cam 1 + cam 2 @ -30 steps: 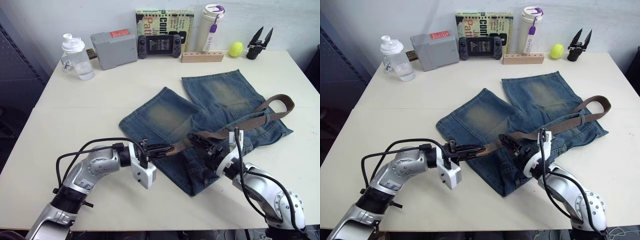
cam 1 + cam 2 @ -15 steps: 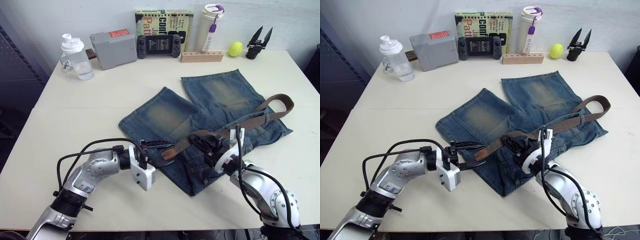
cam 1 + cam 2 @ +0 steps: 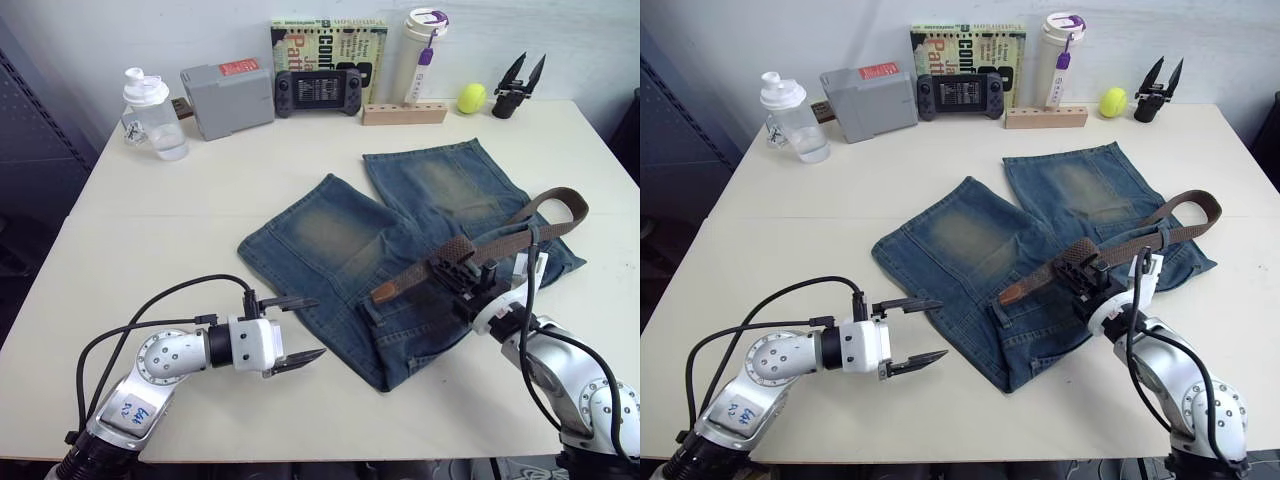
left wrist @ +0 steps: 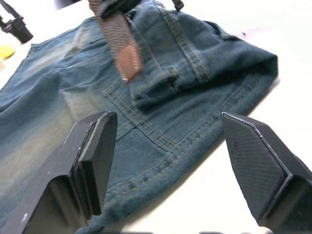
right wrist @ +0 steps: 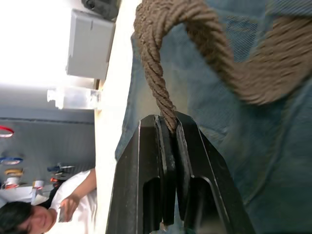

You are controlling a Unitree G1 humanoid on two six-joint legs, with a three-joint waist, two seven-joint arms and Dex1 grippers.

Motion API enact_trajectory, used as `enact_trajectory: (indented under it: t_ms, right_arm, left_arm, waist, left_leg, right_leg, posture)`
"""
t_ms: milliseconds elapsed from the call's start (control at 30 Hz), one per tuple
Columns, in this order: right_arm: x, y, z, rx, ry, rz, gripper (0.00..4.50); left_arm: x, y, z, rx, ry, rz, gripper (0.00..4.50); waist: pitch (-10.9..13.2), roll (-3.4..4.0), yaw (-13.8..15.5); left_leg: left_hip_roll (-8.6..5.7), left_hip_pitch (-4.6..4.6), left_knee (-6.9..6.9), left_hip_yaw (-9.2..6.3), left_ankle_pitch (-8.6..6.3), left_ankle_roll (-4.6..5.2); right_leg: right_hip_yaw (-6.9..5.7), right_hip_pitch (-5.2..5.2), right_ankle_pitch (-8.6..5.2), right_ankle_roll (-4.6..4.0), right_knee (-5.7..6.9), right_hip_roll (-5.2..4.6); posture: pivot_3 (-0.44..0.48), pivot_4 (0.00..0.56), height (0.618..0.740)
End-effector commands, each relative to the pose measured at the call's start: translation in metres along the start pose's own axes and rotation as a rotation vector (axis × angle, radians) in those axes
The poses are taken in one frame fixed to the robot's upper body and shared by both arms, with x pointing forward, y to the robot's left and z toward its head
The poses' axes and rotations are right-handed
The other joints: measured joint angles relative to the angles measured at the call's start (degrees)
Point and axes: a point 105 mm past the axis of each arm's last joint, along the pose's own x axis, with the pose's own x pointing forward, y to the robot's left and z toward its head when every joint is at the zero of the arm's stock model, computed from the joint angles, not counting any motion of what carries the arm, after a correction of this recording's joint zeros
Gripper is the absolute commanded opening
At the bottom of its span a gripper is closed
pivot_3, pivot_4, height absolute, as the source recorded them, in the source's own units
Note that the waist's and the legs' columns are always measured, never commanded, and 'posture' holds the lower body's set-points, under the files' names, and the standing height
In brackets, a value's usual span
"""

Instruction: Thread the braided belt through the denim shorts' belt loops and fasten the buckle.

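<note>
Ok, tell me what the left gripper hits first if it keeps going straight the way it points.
Probably the denim shorts: the open left gripper points at their waistband edge, with the braided belt's leather tip lying farther along. Depth is uncertain.

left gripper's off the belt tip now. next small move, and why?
Probably bring the open left gripper back to the plain brown leather tip of the dark-brown braided belt and re-grip it. The tip lies loose on the faded blue denim shorts, while the right gripper pinches the strap further along.

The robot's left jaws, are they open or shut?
Open. The left gripper has its two black fingers spread wide apart over the table, holding nothing, beside the denim shorts.
</note>
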Motion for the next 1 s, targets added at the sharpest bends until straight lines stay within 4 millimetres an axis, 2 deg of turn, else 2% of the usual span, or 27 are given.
enact_trajectory:
  t_ms: [33, 433, 667, 800, 1000]
  right_arm:
    - [0.0, 0.003, 0.008, -0.024, -0.02, 0.018, 0.0]
    - [0.003, 0.0, -0.003, -0.16, 0.054, 0.0, 0.0]
    - [0.003, 0.001, -0.011, -0.299, 0.116, -0.006, 0.0]
    - [0.001, -0.002, 0.005, -0.372, 0.083, -0.026, 0.0]
    - [0.001, 0.008, 0.005, -0.449, 0.096, 0.017, 0.0]
  left_arm:
    - [0.0, 0.001, 0.012, 0.015, -0.035, 0.017, 3.75]
    - [0.001, 0.0, 0.016, 0.018, -0.039, 0.019, 3.75]
    - [0.002, 0.002, 0.015, 0.024, -0.041, 0.023, 3.75]
    - [0.002, 0.002, 0.016, 0.028, -0.04, 0.026, 3.75]
    - [0.003, 0.003, 0.016, 0.036, -0.04, 0.031, 3.75]
  waist:
    - [0.0, 0.0, -0.01]
    - [0.0, 0.01, 0.05]
    - [0.0, 0.01, 0.03]
    - [0.0, 0.01, 0.07]
    - [0.0, 0.01, 0.06]
  left_leg:
    - [-0.02, 0.0, 0.0, 0.03, 0.0, 0.0]
    - [0.0, 0.0, 0.0, 0.31, 0.0, 0.0]
    - [-0.01, 0.0, 0.0, 0.35, 0.0, 0.0]
    - [-0.01, -0.01, 0.0, 0.37, 0.0, 0.0]
    - [-0.02, -0.01, -0.01, 0.38, 0.0, 0.0]
  right_leg:
    - [0.0, 0.0, 0.0, 0.0, 0.0, 0.02]
    - [0.01, -0.01, 0.0, 0.0, -0.01, 0.01]
    - [0.01, -0.01, 0.0, 0.0, -0.01, 0.01]
    - [0.01, -0.01, 0.0, -0.01, -0.02, 0.01]
    - [0.0, -0.01, 0.0, 0.0, -0.03, 0.02]
  posture:
    - [0.0, 0.15, 0.726]
    - [0.0, 0.15, 0.726]
    - [0.0, 0.15, 0.726]
    - [0.0, 0.15, 0.726]
    - [0.0, 0.15, 0.726]
